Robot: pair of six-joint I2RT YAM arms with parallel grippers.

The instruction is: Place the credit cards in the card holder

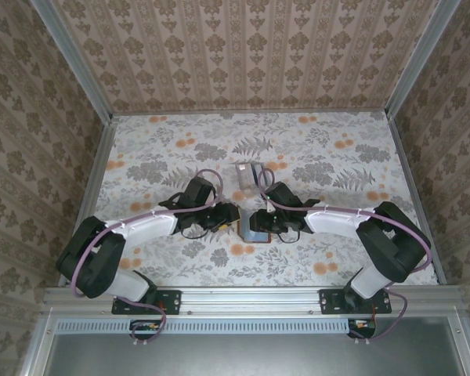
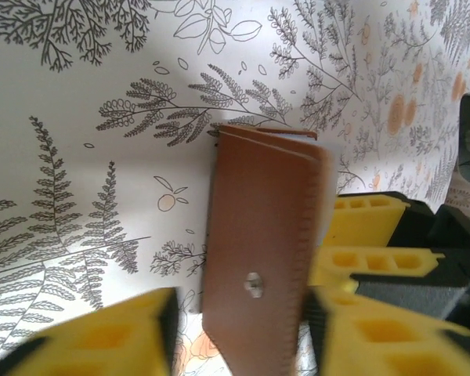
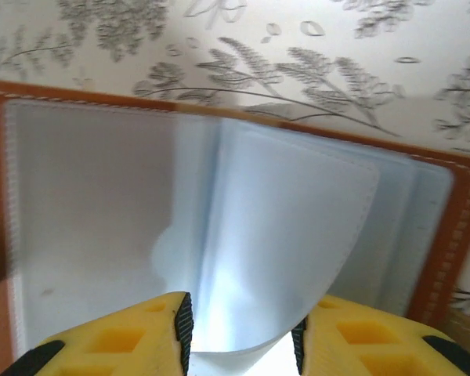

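Observation:
The card holder [image 1: 254, 233] lies open on the table between both arms. In the left wrist view its reddish-brown leather flap [image 2: 258, 251] stands upright between the fingers of my left gripper [image 2: 239, 317]. Those jaws are open, with a gap on the flap's left side. My right gripper [image 3: 241, 321] is part open, with a clear plastic page of the holder bowing between its fingers. The page hangs just over the holder's clear pockets [image 3: 86, 211], framed by the stitched leather rim [image 3: 454, 235]. From above, the left gripper [image 1: 233, 219] and right gripper [image 1: 268, 223] almost meet.
A clear plastic tray [image 1: 247, 174] sits just behind the grippers on the floral tablecloth [image 1: 337, 164]. Patterned walls close in the table on the left, right and back. The right gripper's yellow fingers [image 2: 368, 235] stand close beside the flap in the left wrist view.

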